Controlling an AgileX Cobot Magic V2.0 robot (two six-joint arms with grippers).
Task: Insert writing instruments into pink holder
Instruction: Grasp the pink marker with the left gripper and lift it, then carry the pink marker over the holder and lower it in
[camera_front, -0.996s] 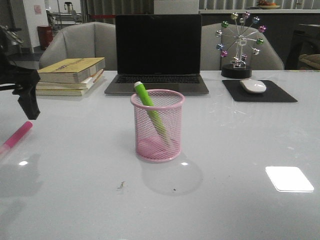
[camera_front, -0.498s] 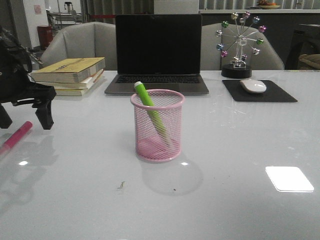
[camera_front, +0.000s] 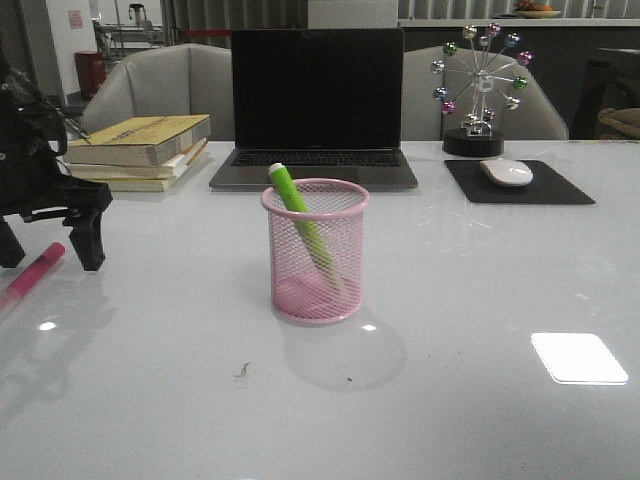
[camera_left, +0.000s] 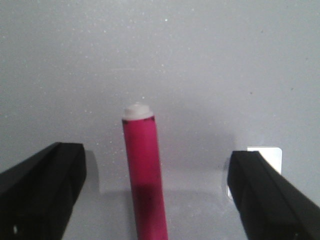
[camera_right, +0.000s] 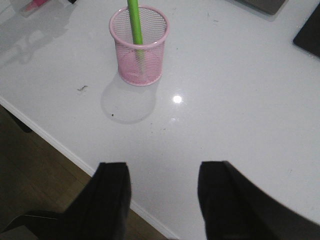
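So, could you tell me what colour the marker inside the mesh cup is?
Lime green marker, clearest in the front view.

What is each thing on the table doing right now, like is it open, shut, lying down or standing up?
Lime green plastic marker: leaning inside the cup, pale end up.
Hot pink plastic marker: lying flat on the table, between the fingers, not gripped.
Pink wire-mesh pen cup: upright, holding one marker.
Left gripper: open, straddling the pink marker.
Right gripper: open, empty.
Black laptop: lid open, screen dark.
Stacked books: closed, lying flat.
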